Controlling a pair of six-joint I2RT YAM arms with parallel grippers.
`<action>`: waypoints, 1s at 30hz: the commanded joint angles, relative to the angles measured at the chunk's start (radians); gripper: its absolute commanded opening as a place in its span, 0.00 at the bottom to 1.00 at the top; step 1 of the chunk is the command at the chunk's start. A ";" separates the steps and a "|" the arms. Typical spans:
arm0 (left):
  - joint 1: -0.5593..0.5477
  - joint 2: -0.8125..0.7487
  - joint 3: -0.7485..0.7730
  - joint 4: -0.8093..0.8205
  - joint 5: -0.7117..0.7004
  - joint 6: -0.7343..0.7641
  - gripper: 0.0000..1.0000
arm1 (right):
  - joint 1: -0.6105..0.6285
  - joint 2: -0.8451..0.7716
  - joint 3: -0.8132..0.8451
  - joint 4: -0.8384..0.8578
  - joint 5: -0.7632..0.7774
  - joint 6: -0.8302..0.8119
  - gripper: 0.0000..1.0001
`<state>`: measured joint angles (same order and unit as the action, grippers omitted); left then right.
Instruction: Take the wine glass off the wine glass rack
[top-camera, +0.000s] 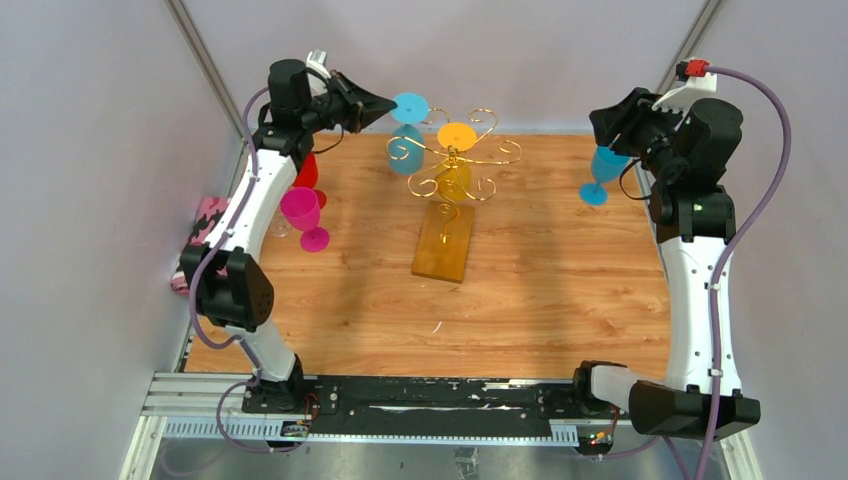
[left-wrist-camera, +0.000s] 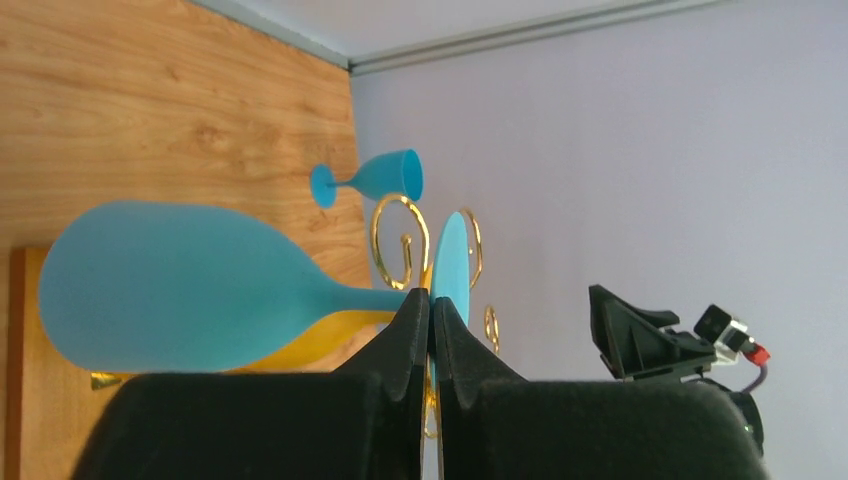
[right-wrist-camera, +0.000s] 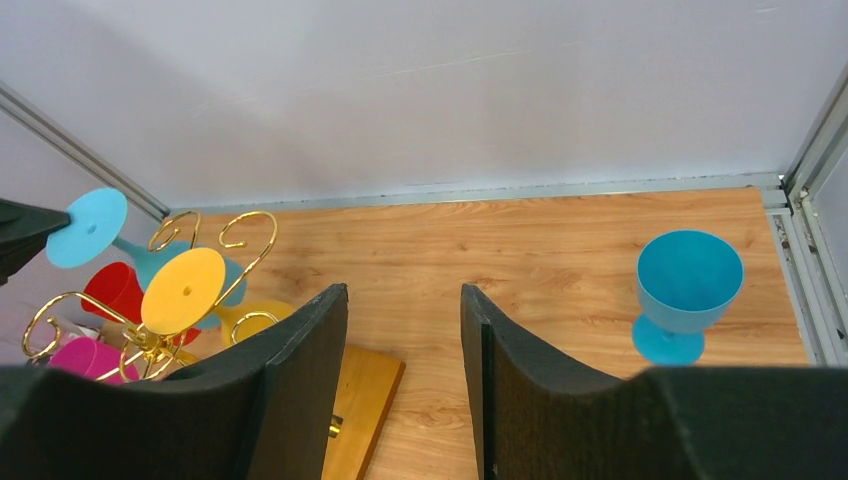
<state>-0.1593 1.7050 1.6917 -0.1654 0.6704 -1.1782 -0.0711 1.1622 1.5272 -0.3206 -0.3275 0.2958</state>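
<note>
The gold wire wine glass rack (top-camera: 470, 160) stands on its amber base (top-camera: 444, 243) at the table's back middle. A light blue wine glass (top-camera: 406, 148) hangs upside down at its back left scroll, foot disc (top-camera: 409, 107) on top. My left gripper (top-camera: 378, 104) is shut on the edge of that foot disc (left-wrist-camera: 450, 262); the bowl (left-wrist-camera: 180, 290) shows to the left in the left wrist view. A yellow glass (top-camera: 456, 136) hangs at the rack's middle. My right gripper (right-wrist-camera: 405, 292) is open and empty, high at the right.
A darker blue goblet (top-camera: 603, 170) stands upright at the back right, also in the right wrist view (right-wrist-camera: 688, 290). A pink glass (top-camera: 303, 212) and a red glass (top-camera: 307, 172) stand at the left by the left arm. Walls close the back and sides.
</note>
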 joint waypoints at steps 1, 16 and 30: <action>0.010 0.055 0.142 -0.055 -0.088 0.072 0.00 | 0.016 -0.007 -0.009 0.027 -0.034 0.017 0.50; -0.105 -0.045 0.348 0.215 -0.004 0.158 0.00 | 0.017 -0.064 -0.074 0.121 -0.172 0.069 0.52; -0.149 -0.166 -0.006 1.545 0.447 -0.468 0.00 | 0.016 -0.081 -0.196 0.912 -0.779 0.536 0.53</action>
<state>-0.3046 1.4860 1.7374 0.6907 0.9745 -1.2655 -0.0669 1.0878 1.3746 0.1471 -0.8753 0.5812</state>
